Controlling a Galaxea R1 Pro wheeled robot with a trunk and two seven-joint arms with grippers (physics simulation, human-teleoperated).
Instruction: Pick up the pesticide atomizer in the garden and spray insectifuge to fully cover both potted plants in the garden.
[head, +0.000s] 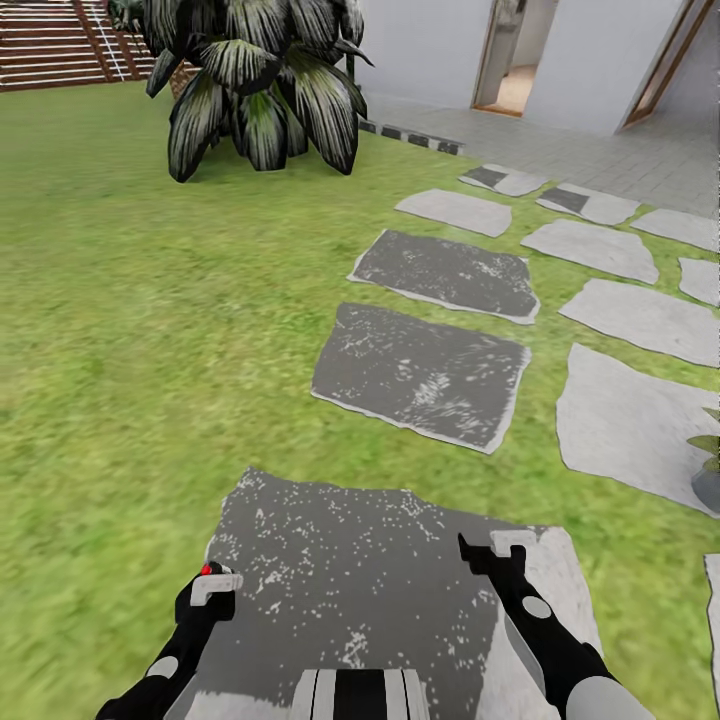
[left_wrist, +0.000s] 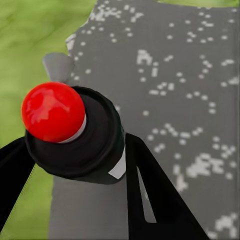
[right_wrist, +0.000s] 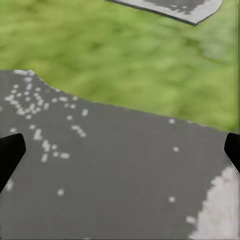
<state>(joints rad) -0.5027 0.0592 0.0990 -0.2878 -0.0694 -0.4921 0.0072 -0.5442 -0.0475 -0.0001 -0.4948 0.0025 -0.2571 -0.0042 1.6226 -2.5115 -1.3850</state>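
My left gripper (head: 205, 592) is shut on the pesticide atomizer (left_wrist: 85, 140), a dark round bottle with a white label strip and a red knob at its end. In the head view the atomizer (head: 214, 578) shows as a small red dot with a bit of dark body, low over a dark stepping stone (head: 350, 580). My right gripper (head: 490, 552) hangs open over the same stone, its black fingertips (right_wrist: 10, 152) far apart with nothing between them. One potted plant (head: 708, 465), green leaves over a grey pot, peeks in at the right edge, cut off by the frame.
Grass lawn (head: 130, 330) spreads to the left. Grey and dark stepping stones (head: 420, 375) lead ahead and right toward a paved area and a doorway (head: 510, 60). A large striped-leaf plant (head: 260, 90) stands far ahead, with a brown slatted fence (head: 50, 45) behind it.
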